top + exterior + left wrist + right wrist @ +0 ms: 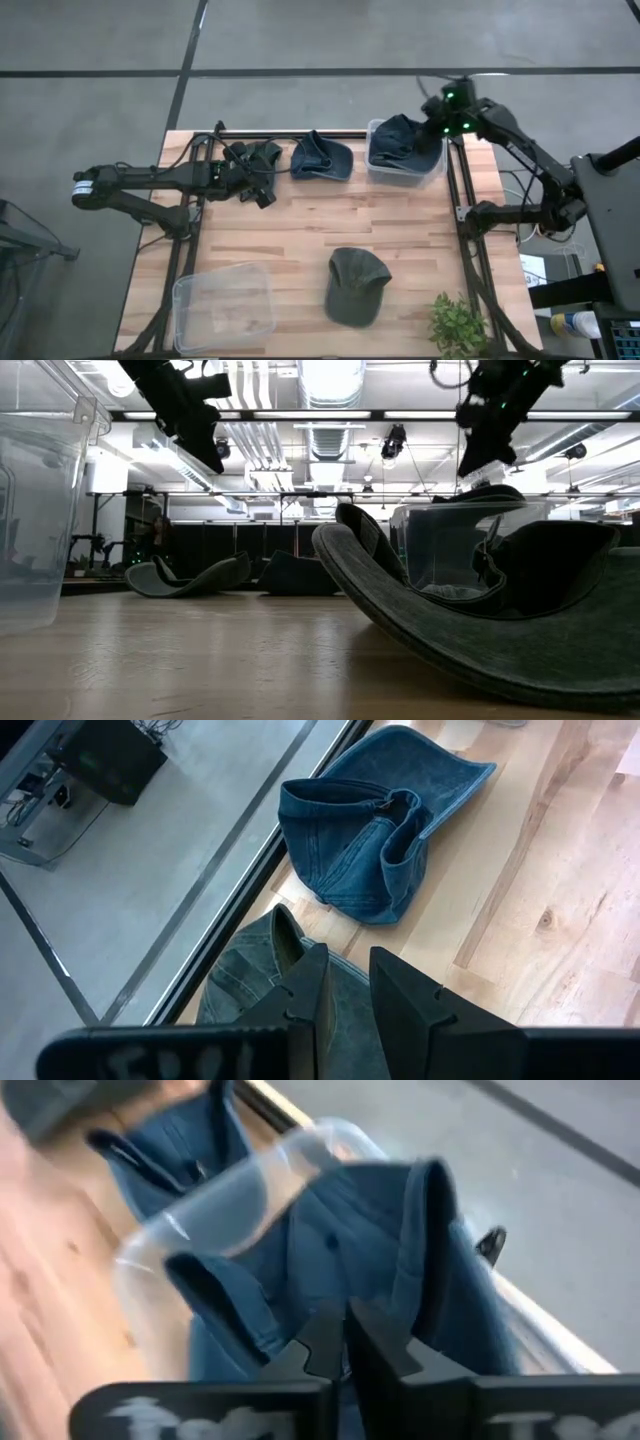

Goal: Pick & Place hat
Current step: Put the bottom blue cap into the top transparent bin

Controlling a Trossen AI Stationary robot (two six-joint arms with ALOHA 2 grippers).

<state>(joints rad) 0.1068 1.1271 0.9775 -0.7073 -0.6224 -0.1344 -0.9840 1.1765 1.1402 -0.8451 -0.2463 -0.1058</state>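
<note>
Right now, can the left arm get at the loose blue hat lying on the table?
Probably yes: the blue hat lies just beyond the left gripper, with only bare table around it, though that gripper sits over a dark green hat.

blurred: bin [230,1190] rim, R wrist view | cut off: plant [458,325], bottom edge

Right tool [345,1342] shut (left tool [345,995] narrowly parted).
</note>
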